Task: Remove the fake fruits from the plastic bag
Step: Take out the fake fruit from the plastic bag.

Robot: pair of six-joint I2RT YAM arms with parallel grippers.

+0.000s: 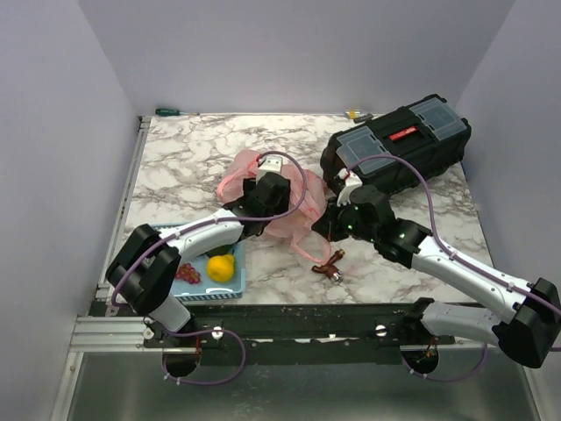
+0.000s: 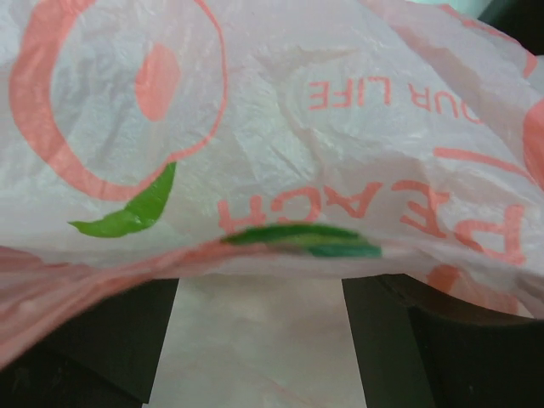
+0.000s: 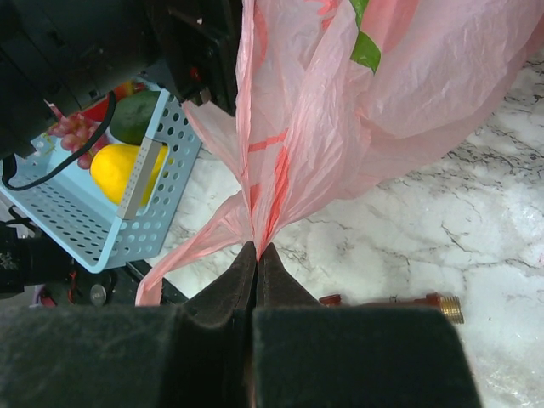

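Observation:
The pink plastic bag (image 1: 298,206) lies crumpled mid-table. Its printed film fills the left wrist view (image 2: 280,136). My left gripper (image 1: 267,195) sits over the bag's near side. It is open (image 2: 259,340), with bag film lying between its spread fingers (image 2: 85,348). My right gripper (image 1: 326,226) is shut (image 3: 257,248) on a gathered fold of the bag (image 3: 280,161) and holds it up off the marble. No fruit shows inside the bag. A yellow-orange fruit (image 1: 220,267) lies in the blue basket and also shows in the right wrist view (image 3: 119,168).
The light blue slotted basket (image 1: 230,293) at front left also holds a grape bunch (image 1: 188,274) and a dark green avocado (image 3: 136,115). A black toolbox (image 1: 399,149) stands at the back right. A brass fitting (image 1: 331,268) lies near the front. A green screwdriver (image 1: 175,111) lies at the far edge.

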